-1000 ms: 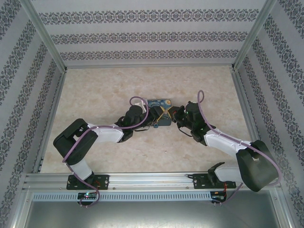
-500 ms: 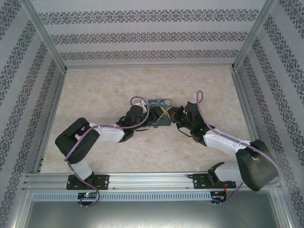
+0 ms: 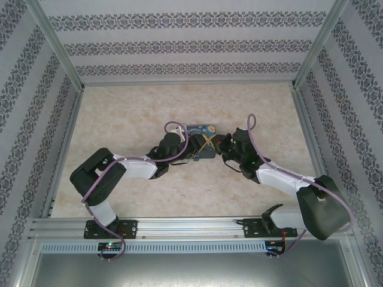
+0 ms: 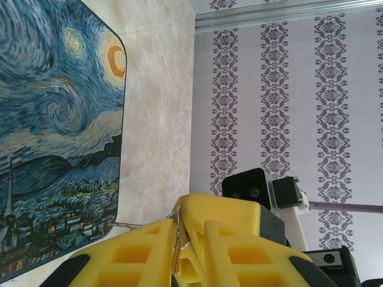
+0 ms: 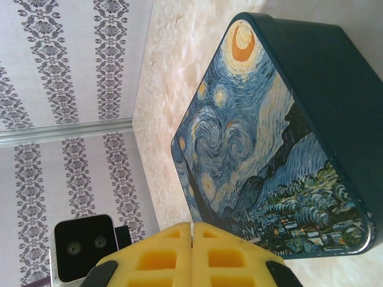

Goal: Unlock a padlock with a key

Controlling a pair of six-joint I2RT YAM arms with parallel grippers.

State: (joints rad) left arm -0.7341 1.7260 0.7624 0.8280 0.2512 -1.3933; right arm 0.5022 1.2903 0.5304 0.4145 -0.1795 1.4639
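Top external: left gripper (image 3: pixel 201 146) part open over tin, right gripper (image 3: pixel 213 143) pressed together, bare table (image 3: pixel 137 113) around.

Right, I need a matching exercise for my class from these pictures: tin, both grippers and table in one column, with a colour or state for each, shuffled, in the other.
Column one
1. tin
2. left gripper
3. right gripper
4. table

Column two
A. pale marbled beige
B. yellow pads pressed together
C. swirling night-sky print
D. part open around a thin silvery thing

Pairs: 1-C, 2-D, 3-B, 4-A
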